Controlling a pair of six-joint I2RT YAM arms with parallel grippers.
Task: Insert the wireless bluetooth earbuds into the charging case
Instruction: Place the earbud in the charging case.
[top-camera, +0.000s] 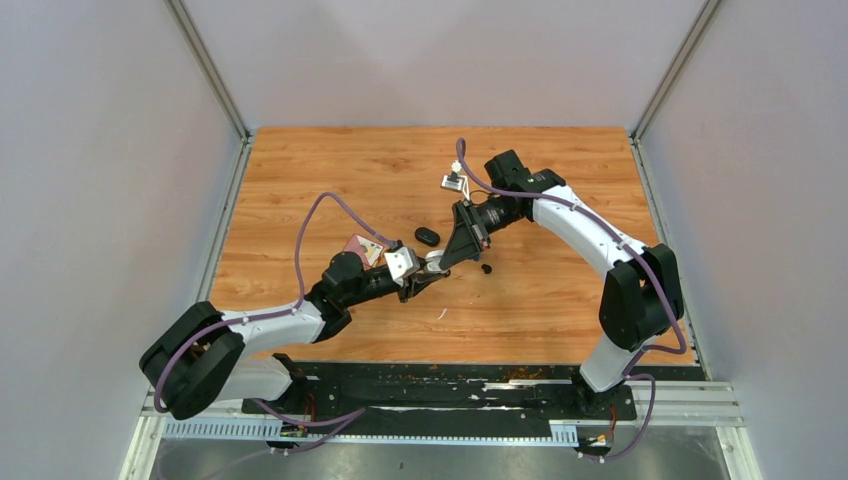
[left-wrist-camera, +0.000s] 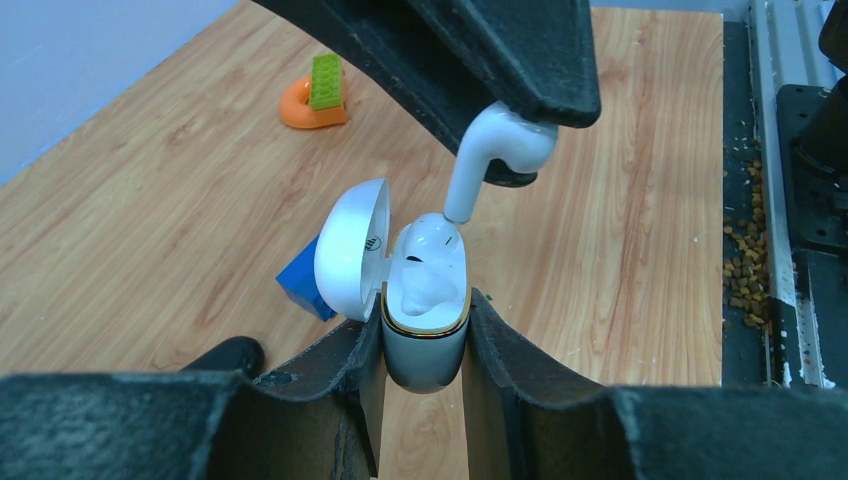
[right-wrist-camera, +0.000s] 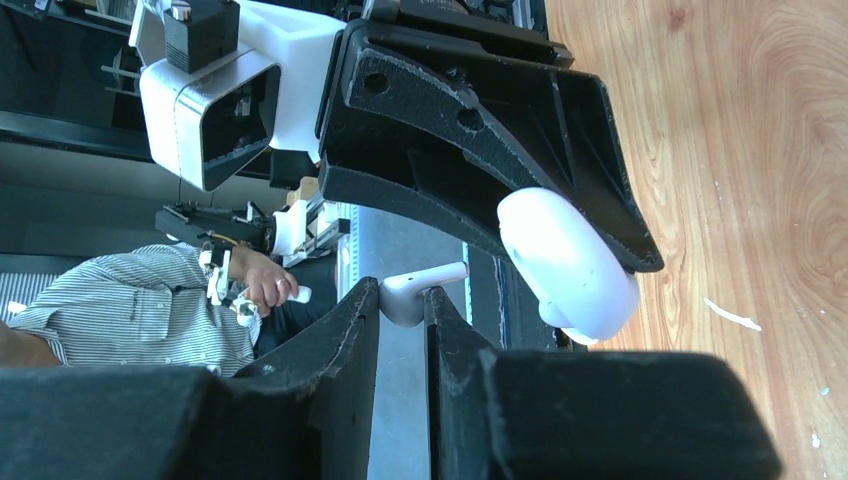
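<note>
**Second bud right at the case mouth**

I'm watching the left gripper (left-wrist-camera: 424, 322) clamping the case (left-wrist-camera: 425, 352) by its sides, lid (left-wrist-camera: 350, 250) hanging open. That's around the middle of the tabletop, slightly toward the near edge. The seated bud (left-wrist-camera: 432, 236) is already sitting in its slot. My right gripper (right-wrist-camera: 402, 298) is pinching the second bud (left-wrist-camera: 497, 150) by its head. The stem is pointing down at the case opening, right by the seated one, and I can't tell if it's touching. A blue block (left-wrist-camera: 300, 285) is lying just behind the lid.
</note>
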